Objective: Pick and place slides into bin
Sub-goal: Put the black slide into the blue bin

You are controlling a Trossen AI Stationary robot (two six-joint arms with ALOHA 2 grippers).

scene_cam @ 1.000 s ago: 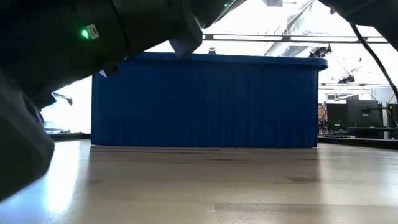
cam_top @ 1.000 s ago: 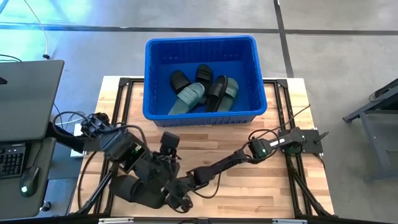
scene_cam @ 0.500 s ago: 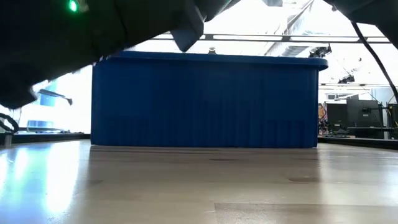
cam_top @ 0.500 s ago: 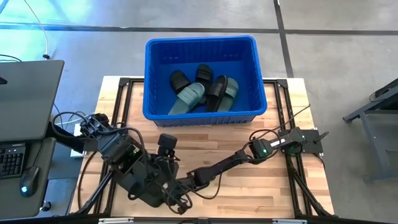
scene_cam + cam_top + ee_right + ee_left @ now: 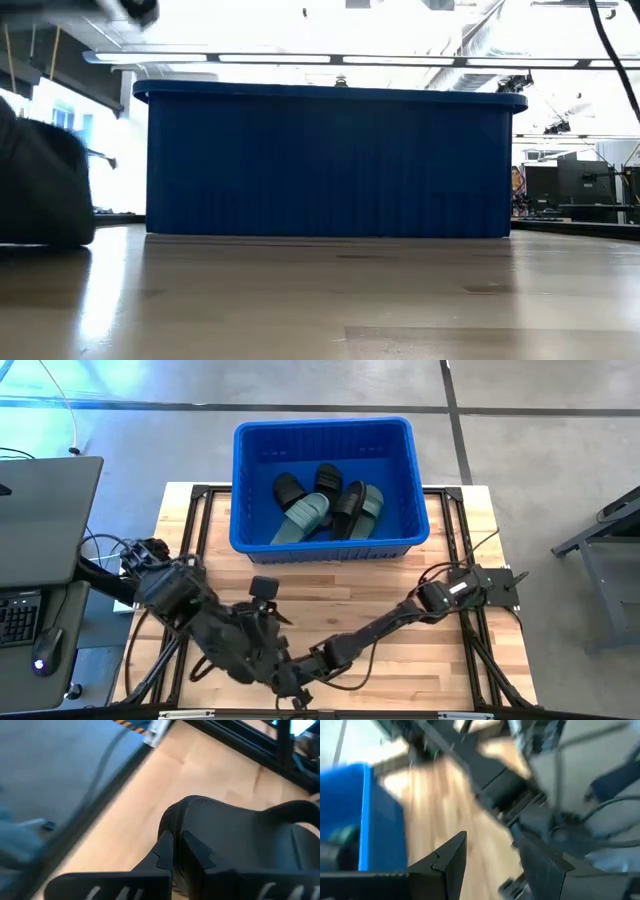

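Observation:
The blue bin (image 5: pixel 322 430) stands at the table's far middle, with black and green slides (image 5: pixel 330 505) lying in it. One more black slide (image 5: pixel 240 845) is held up over the wooden table near its near edge. It shows only in the right wrist view, because the arms cover it from above. My right gripper (image 5: pixel 173 845) is shut at this slide's rounded end. My left gripper (image 5: pixel 490 855) hovers close by near the table's near edge, open, with nothing between its fingers. My right gripper's shut fingers (image 5: pixel 197 852) meet at the rim of the black slide's rounded end (image 5: pixel 167 822). The fingers themselves cover the place of contact, so how much of the rim lies between them does not show. The slide is held up off the table.
Both arms cross low over the table's near middle (image 5: pixel 300 660), close together. Bare wood lies between them and the bin's near wall (image 5: pixel 330 160). A laptop and keyboard (image 5: pixel 40 520) stand off the table's left side. Black frame rails run along the table's edges (image 5: pixel 470 610).
Both grippers have risen a little. The left gripper has hardly moved sideways. In the low view the dark arm that filled the upper left has moved out of the picture, leaving the bin in full view.

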